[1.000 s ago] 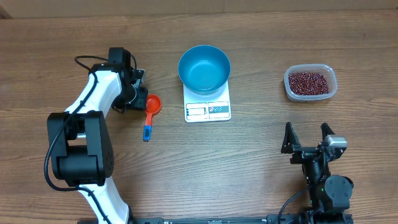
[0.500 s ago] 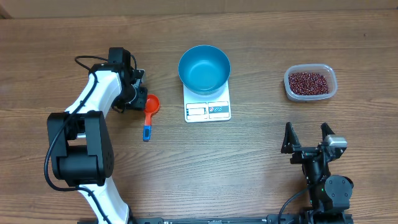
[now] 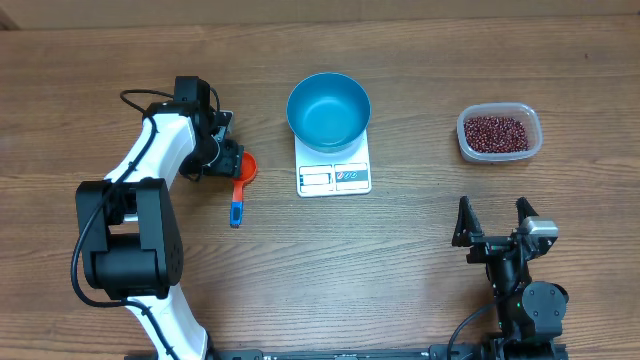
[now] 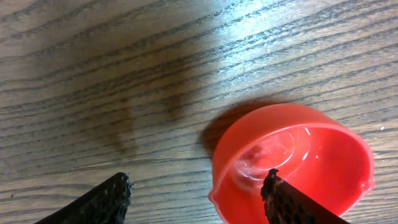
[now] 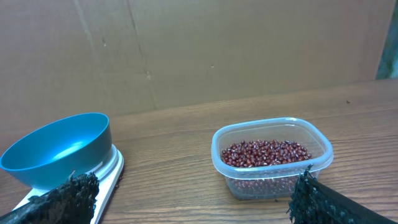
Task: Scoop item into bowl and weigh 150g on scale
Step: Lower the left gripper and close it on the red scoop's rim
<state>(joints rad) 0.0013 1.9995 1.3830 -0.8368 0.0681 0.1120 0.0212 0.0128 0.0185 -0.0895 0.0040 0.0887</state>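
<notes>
- The beans (image 3: 496, 131) are lying in a loose red-brown heap inside a clear plastic tub (image 3: 536, 141) at the upper right of the overhead frame, well apart from everything else.
- The bowl (image 3: 328, 108), bright blue and upright, is sitting on the back part of the scale (image 3: 335, 178) at upper centre. The inside of the bowl is looking bare, and the scale's front panel is showing below it.
- In the right wrist view the bowl and scale are sitting at lower left and the tub of beans right of centre, with bare wood between them.
- A red scoop (image 3: 246, 170) is lying on the table (image 3: 400, 270) just left of the scale, with its round cup towards the top of the frame. Its blue handle (image 3: 236, 211) is pointing down the frame, and the cup is holding nothing.
- The left gripper (image 3: 231, 160) is hanging right at the scoop's cup with its jaws parted, grasping nothing.
- In the left wrist view one fingertip (image 4: 106, 199) is standing over bare wood at lower left, clear of the cup. The other is showing at lower right in front of the cup's hollow, possibly brushing the plastic, though I cannot tell.
- The right gripper (image 3: 491, 208) is sitting at the lower right of the overhead frame, well below the tub, with its jaws spread wide and empty.
</notes>
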